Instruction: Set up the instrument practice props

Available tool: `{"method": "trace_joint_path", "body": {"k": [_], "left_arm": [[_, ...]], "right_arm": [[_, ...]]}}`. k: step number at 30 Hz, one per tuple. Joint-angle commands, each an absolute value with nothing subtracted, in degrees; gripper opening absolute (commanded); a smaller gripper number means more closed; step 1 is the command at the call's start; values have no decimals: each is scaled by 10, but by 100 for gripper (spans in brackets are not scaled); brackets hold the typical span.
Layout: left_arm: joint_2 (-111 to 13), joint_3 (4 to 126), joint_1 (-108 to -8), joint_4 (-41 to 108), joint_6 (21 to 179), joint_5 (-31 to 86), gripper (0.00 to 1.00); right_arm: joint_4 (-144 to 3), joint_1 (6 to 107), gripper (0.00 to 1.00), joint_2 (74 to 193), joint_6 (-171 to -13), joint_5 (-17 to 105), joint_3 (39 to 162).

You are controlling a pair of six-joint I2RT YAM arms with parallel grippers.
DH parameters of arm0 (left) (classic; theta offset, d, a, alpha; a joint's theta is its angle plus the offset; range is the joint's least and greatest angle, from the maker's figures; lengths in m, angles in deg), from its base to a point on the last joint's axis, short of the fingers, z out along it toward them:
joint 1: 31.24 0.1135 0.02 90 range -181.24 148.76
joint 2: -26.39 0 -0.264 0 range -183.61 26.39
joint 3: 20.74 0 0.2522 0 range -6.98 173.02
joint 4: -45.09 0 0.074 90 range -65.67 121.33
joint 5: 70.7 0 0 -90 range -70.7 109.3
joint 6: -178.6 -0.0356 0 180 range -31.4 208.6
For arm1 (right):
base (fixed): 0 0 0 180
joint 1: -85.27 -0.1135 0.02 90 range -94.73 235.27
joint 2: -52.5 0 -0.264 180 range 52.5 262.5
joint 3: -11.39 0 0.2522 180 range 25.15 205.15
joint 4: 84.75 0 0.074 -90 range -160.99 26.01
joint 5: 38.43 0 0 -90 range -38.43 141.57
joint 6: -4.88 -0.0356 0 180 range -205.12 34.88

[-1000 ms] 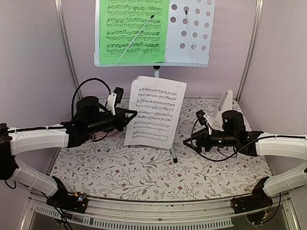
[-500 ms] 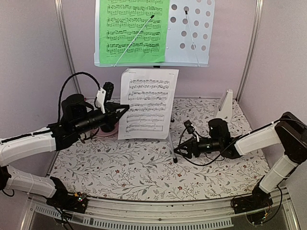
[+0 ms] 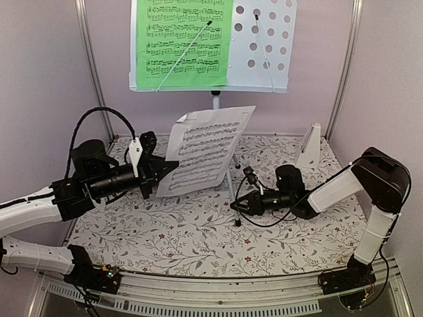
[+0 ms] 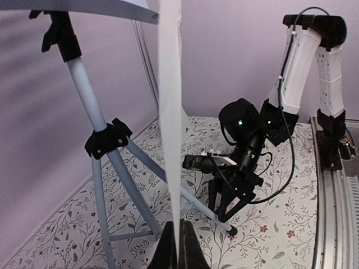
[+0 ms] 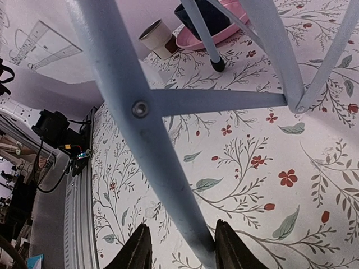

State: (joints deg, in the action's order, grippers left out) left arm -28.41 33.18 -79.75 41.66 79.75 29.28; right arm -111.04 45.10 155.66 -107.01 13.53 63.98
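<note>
White sheet music hangs tilted in the air before the music stand, pinched tight in our left gripper. Our right gripper sits low, jaws part open astride the stand's front leg. We judge a tug there could topple the stand and spill its green sheet. We count two sheets, one stand, one metronome.
</note>
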Motion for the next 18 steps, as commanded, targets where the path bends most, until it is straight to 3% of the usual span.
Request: {"method": "trace_joint_path", "body": {"k": [1, 12, 18], "left_arm": [[-256, 328, -823, 402, 746, 301, 0], [-246, 386, -853, 434, 766, 302, 0], [-260, 427, -860, 479, 802, 325, 0]], "right_arm": [[-1170, 413, 39, 1576, -1091, 116, 657], [-1210, 339, 38, 1620, -1115, 129, 699], [-1201, 330, 52, 1586, -1113, 161, 688]]}}
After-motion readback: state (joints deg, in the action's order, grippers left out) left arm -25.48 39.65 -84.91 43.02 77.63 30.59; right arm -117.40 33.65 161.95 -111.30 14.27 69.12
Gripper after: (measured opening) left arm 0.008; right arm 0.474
